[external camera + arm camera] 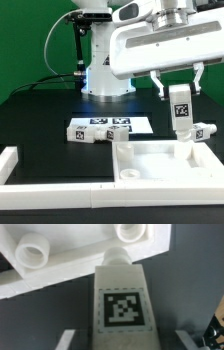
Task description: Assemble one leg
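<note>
My gripper is shut on a white square-section leg with a black-and-white tag, holding it upright. The leg's lower end hangs above the far right corner of the large flat white panel. In the wrist view the leg runs out from between my fingers, and its narrow round tip hovers above the panel's edge. Two raised round sockets on the panel lie just beyond the tip. The tip does not sit in a hole.
Loose tagged legs lie on the black table by the marker board, behind the panel. Another leg lies at the exterior view's right. A white L-shaped wall borders the front left. The arm's base stands behind.
</note>
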